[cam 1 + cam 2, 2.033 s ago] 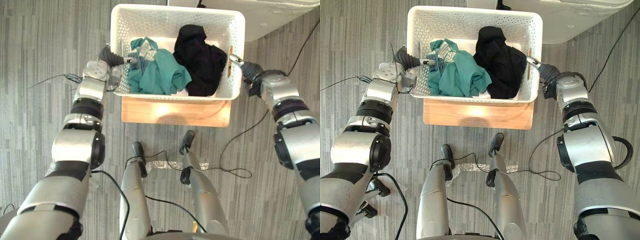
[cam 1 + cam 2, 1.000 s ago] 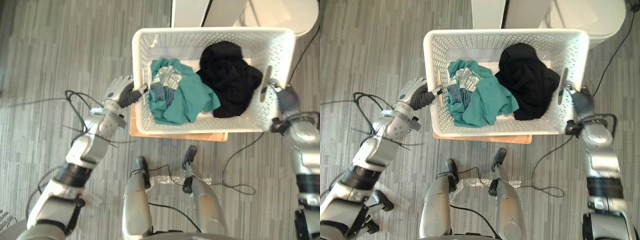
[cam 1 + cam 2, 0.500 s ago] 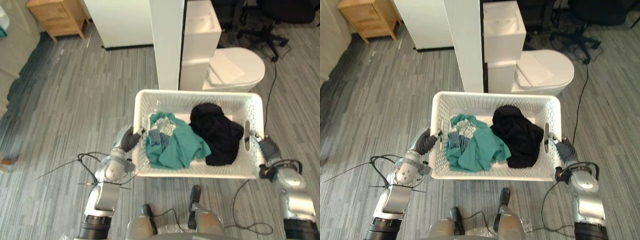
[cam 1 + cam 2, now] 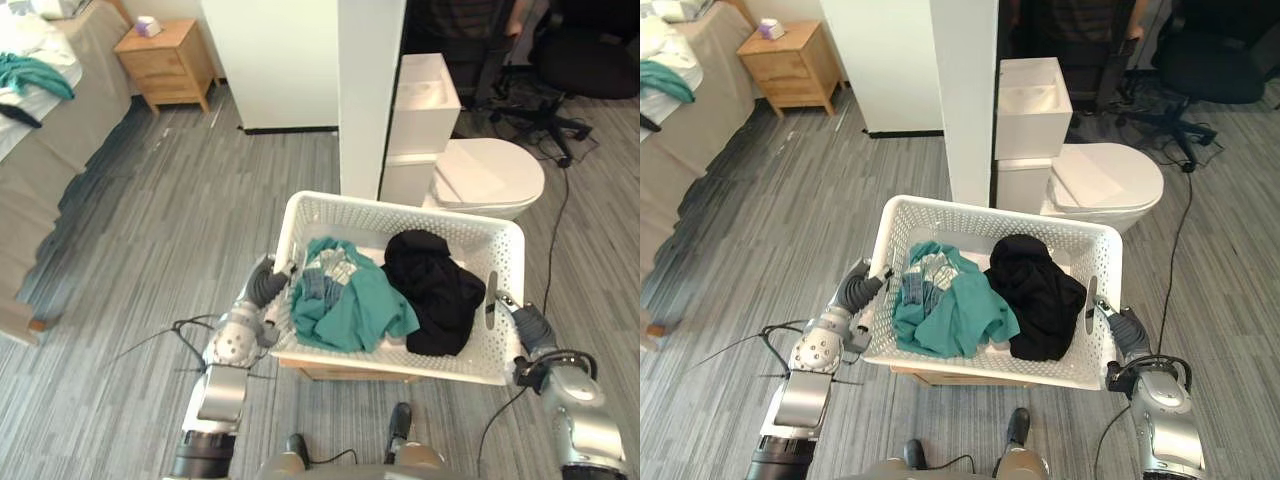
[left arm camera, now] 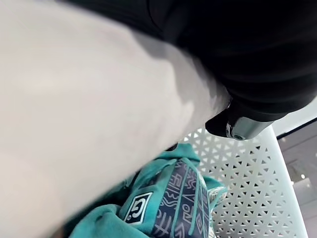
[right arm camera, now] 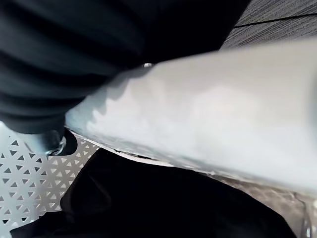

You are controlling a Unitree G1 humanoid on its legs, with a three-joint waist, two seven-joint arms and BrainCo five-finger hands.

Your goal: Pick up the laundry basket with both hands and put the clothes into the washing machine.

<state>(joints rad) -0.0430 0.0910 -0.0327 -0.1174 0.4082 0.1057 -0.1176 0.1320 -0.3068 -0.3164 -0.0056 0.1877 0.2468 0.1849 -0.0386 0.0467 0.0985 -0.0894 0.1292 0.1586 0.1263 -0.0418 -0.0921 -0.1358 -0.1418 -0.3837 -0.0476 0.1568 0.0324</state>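
Observation:
A white perforated laundry basket point(image 4: 400, 205) hangs between my two hands, above a low wooden stand point(image 4: 340, 372). Inside lie teal clothes point(image 4: 350, 305) on the left and a black garment point(image 4: 432, 290) on the right. My left hand point(image 4: 265, 283) is shut on the basket's left side, fingers curled over the rim point(image 5: 74, 124), with the teal clothes point(image 5: 168, 198) just past it. On the opposite side my right hand point(image 4: 527, 325) is shut on the right handle slot, its rim point(image 6: 223, 109) close over the black garment point(image 6: 148, 203).
Ahead stand a white pillar point(image 4: 370, 90), a white box-shaped unit point(image 4: 425, 100) and a white toilet-like seat point(image 4: 485, 175). A wooden nightstand point(image 4: 165, 62) and a bed point(image 4: 40, 120) lie far left, an office chair point(image 4: 590, 60) far right. Grey plank floor lies open on the left.
The camera has moved, so the whole picture has shifted and more of the room ahead shows. Both hands keep their hold on the basket, and the clothes lie as before.

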